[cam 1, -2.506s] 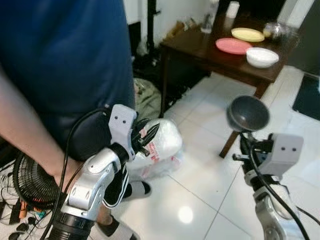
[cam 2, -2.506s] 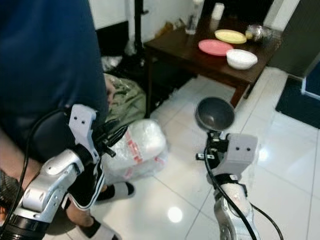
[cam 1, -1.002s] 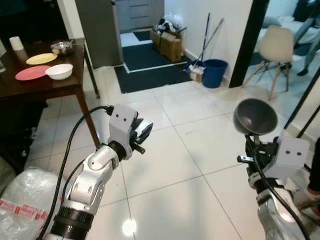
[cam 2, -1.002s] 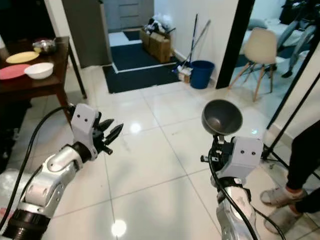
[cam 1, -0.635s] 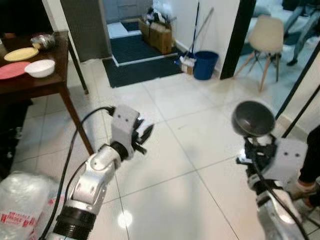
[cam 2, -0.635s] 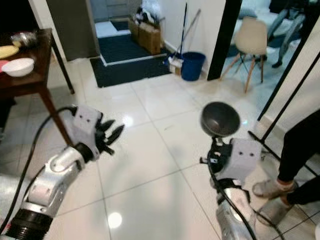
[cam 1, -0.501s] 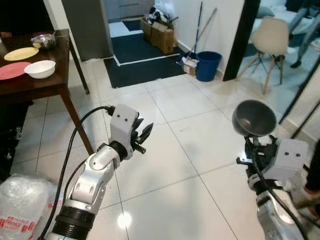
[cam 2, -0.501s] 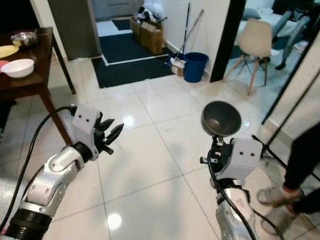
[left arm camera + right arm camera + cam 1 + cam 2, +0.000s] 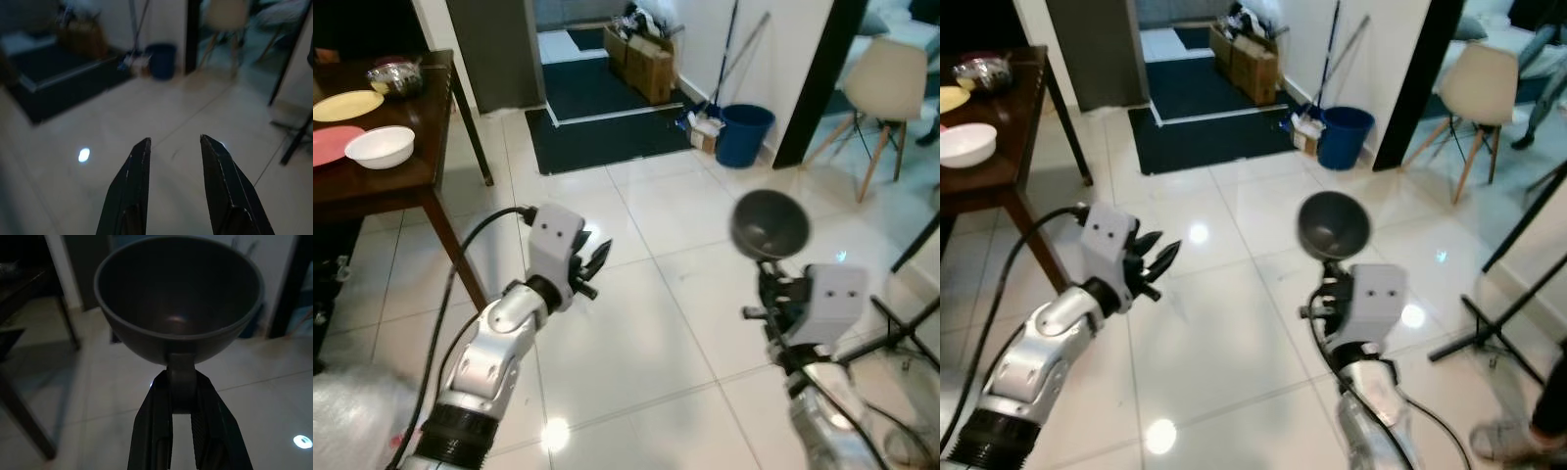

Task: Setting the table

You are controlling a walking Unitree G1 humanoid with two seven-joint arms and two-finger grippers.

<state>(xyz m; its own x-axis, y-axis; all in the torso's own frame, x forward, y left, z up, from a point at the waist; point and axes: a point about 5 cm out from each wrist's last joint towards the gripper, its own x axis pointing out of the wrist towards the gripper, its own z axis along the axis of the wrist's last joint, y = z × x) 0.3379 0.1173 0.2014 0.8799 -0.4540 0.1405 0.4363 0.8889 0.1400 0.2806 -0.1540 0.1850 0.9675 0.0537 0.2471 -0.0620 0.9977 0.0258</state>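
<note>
A dark grey bowl is held upright in front of me, and my right gripper is shut on its foot. In the right wrist view the bowl sits just above the two closed fingers. My left gripper is open and holds nothing; it hovers over the white tile floor, its fingers apart. The dark wooden table stands at the far left. On it are a white bowl, a pink plate, a yellow plate and a shiny metal bowl.
A dark mat lies ahead, with cardboard boxes behind it and a blue bin to its right. A pale chair and black stand legs are at the right. A person's foot shows at lower right, a plastic bag at lower left.
The camera has turned a little to the left, bringing the table closer into view. My right gripper with the grey bowl has swung leftward. The left gripper stays open.
</note>
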